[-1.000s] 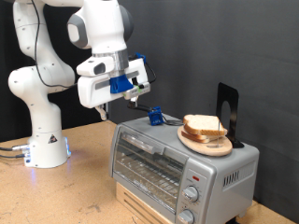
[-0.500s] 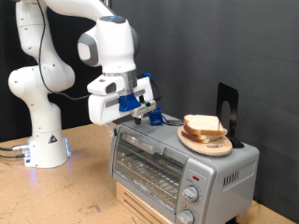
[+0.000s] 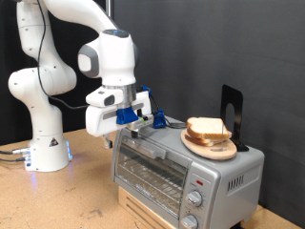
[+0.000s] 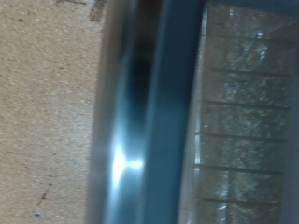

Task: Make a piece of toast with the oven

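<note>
The oven [image 3: 186, 167] stood on a pale wooden box on the tabletop [image 3: 57, 200], its glass door shut and its round knobs [image 3: 194, 198] stacked down the front end nearest the exterior view's right; through the glass the wire rack showed, with nothing visible on it. On the oven's roof, toward its knob end, lay a round wooden plate [image 3: 212, 146] bearing stacked slices of bread [image 3: 208, 130]; no single piece of toast lay apart from that stack in either view. Behind the plate, at the oven's back edge, rose a black upright stand [image 3: 232, 114]; a small blue object [image 3: 159, 119] sat on the roof further from the knobs. The white arm reached over from its base [image 3: 46, 153], which stood on the tabletop well apart from the oven on the side away from the knobs. The hand [image 3: 134, 131] was low at the oven's top front corner on that same side, right by the upper edge of the door; its fingers were fully open, and nothing showed between them. The wrist view was blurred; it showed the oven's metal door frame [image 4: 154, 112] close up, glass and rack wires beside it, and tabletop on the other side.
</note>
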### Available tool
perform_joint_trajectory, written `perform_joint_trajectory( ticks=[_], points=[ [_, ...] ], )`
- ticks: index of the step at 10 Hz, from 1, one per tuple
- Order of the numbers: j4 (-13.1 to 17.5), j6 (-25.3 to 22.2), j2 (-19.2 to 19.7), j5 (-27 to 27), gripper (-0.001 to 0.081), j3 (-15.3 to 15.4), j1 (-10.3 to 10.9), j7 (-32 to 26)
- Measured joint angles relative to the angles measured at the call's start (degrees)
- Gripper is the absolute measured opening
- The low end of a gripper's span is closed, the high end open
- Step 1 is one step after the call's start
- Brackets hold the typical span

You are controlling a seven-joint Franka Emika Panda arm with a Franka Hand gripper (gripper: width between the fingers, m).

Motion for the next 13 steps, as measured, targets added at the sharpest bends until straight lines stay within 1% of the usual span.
perform_joint_trajectory(
  ticks=[3,7,9,11,13],
  points=[
    [0.0,0.0,0.3,-2.4,0.0808,-1.0,-3.3,1.0],
    [1.3,0.4,3.1,-3.9,0.0808,-2.9,-6.8,1.0],
    [2.9,2.0,6.2,-4.0,0.0808,-3.7,-8.1,1.2],
    [4.8,3.9,10.5,-4.4,0.0808,-4.0,-8.8,2.7],
    [7.0,5.1,14.2,-5.2,0.0808,-4.8,-9.5,2.9]
  ],
)
